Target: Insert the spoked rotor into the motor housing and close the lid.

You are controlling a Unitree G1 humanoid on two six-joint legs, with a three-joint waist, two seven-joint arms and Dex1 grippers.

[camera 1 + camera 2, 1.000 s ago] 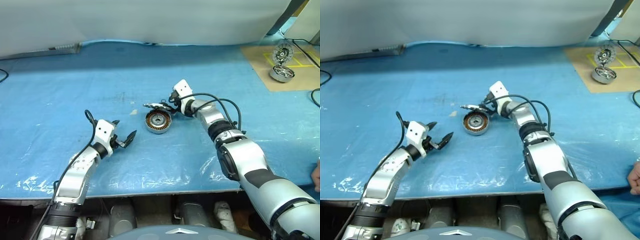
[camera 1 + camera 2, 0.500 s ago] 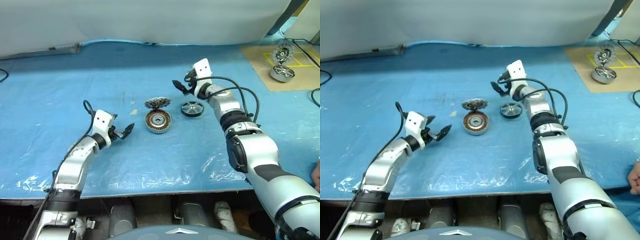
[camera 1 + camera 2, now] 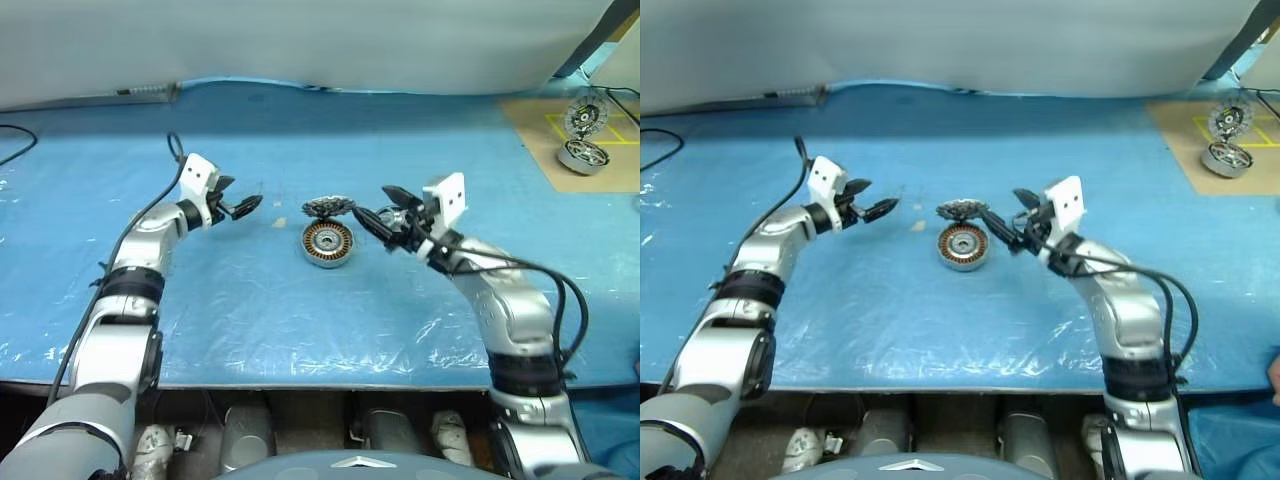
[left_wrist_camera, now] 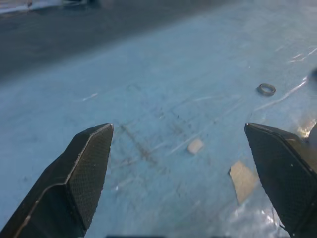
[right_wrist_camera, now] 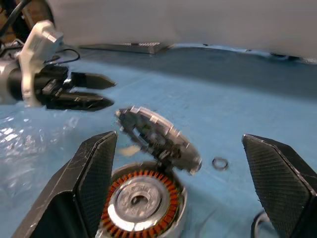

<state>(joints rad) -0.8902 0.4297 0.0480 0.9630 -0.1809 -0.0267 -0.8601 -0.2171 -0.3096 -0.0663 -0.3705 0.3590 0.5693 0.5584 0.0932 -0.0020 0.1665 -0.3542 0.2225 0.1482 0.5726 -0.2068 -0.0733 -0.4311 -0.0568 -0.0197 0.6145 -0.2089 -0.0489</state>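
The motor housing (image 3: 328,244) sits on the blue-covered table, its copper windings (image 5: 141,204) showing. Its lid (image 3: 328,207) stands tilted up at the far rim, toothed face (image 5: 156,136) downward. My right gripper (image 3: 370,202) is open just right of the housing and points left at the lid. My left gripper (image 3: 243,195) is open, empty, and a short way left of the lid; it is also seen as the left gripper (image 5: 94,89) beyond the lid. The spoked rotor is hidden behind my right hand.
A tiny thin ring (image 5: 220,162) lies beyond the housing. Scraps of tape (image 4: 242,179) lie between my left gripper and the housing. A second motor unit (image 3: 583,155) stands on a brown board (image 3: 540,120) at the far right. A grey wall edges the table's back.
My right gripper drew back towards me from beyond the rotor and now covers it. My left gripper reached forward to the lid's left. The whole view has shifted too.
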